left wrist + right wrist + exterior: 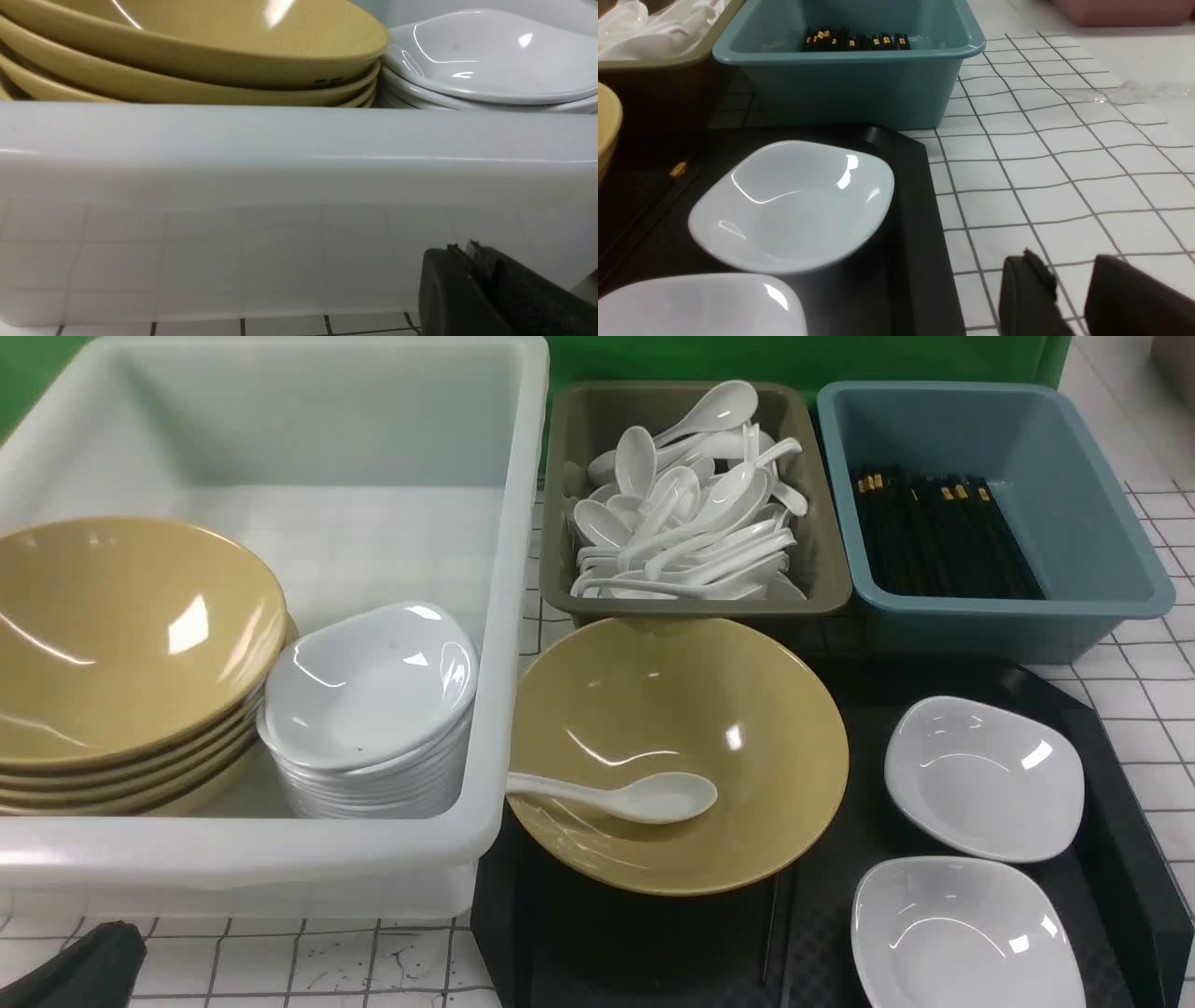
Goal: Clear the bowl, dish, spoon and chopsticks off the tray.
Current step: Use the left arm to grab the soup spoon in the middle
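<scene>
Nearest the robot, the left gripper [79, 961] sits low over the checked cloth [1158, 709] in front of the white tub [280, 859], its fingers together and holding nothing. The right gripper [1073, 298] is just off the tray's right edge, fingers apart with bare cloth showing between them.

On the black tray [1120, 821] the near dish [966, 933] lies at the front right and the far dish [985, 779] just behind it, both empty. To their left stands the bowl [691, 709] with the spoon [635, 796] lying inside, scoop up, its handle reaching over the left rim toward the white tub. The chopsticks [649, 205] lie flat on the tray floor between bowl and dishes (gold band at the far end).

The white tub holds a stack of yellow bowls [121, 644] and, touching it on the right, a stack of white dishes [369, 691]. Farther back the olive tub [822, 569] is heaped with white spoons [691, 513], and beside it the blue tub [1083, 523] holds a row of black chopsticks [943, 532]
</scene>
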